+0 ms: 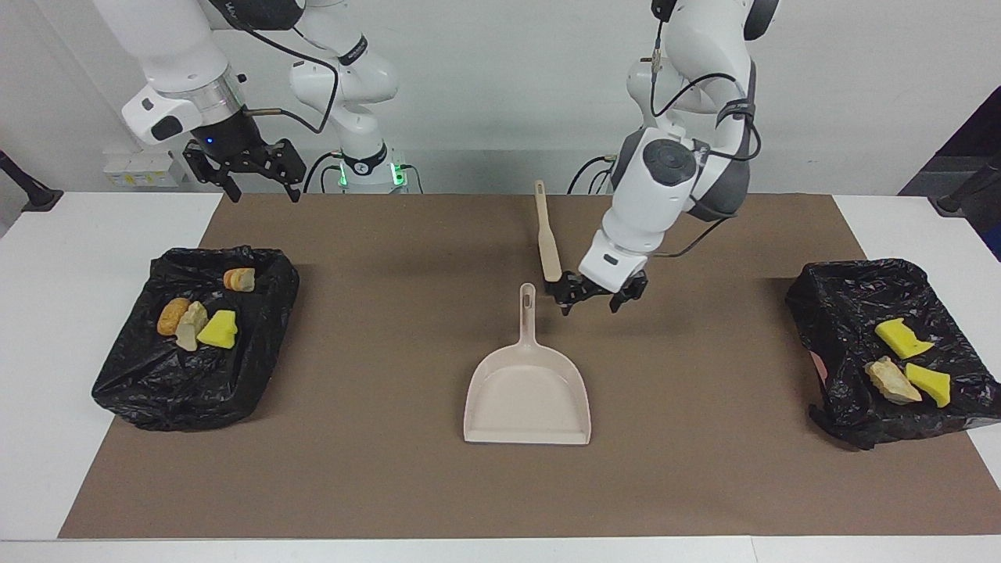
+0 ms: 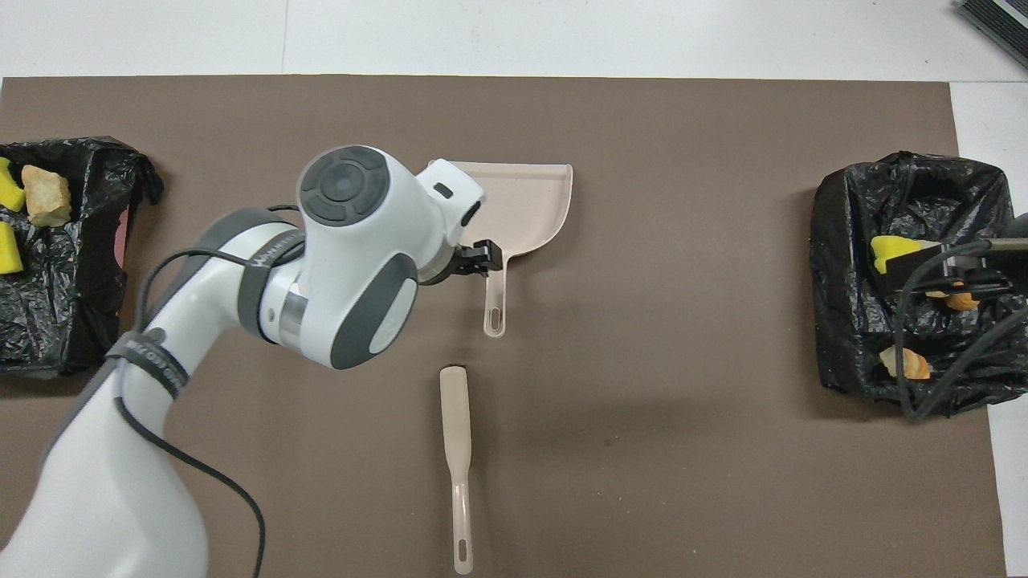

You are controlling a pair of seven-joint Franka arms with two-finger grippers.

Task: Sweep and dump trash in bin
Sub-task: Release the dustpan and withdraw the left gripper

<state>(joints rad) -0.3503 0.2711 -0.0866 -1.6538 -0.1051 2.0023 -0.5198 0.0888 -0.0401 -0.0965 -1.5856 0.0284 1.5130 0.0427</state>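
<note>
The beige dustpan (image 1: 528, 399) lies flat mid-mat with nothing in it, its handle (image 1: 528, 309) pointing toward the robots. My left gripper (image 1: 594, 299) hangs open well above the mat beside that handle, toward the left arm's end, holding nothing. The trash sits in two black-lined bins. Orange lumps (image 1: 238, 279), a cream chunk (image 1: 190, 324) and a yellow piece (image 1: 218, 330) are in the bin (image 1: 156, 383) at the right arm's end. Yellow pieces (image 1: 902, 338) and a cream chunk (image 1: 891, 381) are in the bin (image 1: 829, 313) at the left arm's end. My right gripper (image 1: 262, 176) waits open, raised over the right arm's end.
A beige brush (image 1: 546, 234) lies on the brown mat (image 1: 391, 485), nearer to the robots than the dustpan (image 2: 526, 201); the overhead view shows the brush (image 2: 455, 433) in line with the pan's handle. White table borders the mat.
</note>
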